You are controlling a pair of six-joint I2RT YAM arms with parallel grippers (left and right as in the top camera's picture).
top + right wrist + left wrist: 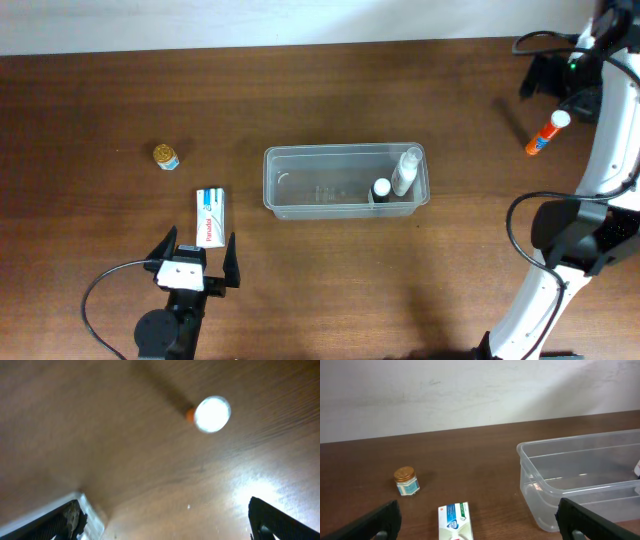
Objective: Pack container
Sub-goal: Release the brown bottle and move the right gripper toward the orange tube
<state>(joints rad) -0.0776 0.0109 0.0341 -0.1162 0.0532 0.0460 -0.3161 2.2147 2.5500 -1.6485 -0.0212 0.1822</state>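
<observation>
Brown wood table (100, 90): clear container (340, 149) ctr; small jar (166, 156) + white box (210, 216) left; orange stick (546, 134) far right.

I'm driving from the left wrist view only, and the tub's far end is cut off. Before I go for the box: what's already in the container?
Observer: Two things, both at the right end of the container: a white bottle and a smaller white-capped black bottle beside it.
Operator: Anything else on the table that I can't see?
Observer: An orange tube with a white cap, on the table's far right, outside the container.
Operator: Is the right gripper holding it?
Observer: No. The right gripper is open above it, with nothing between its fingers.
</observation>
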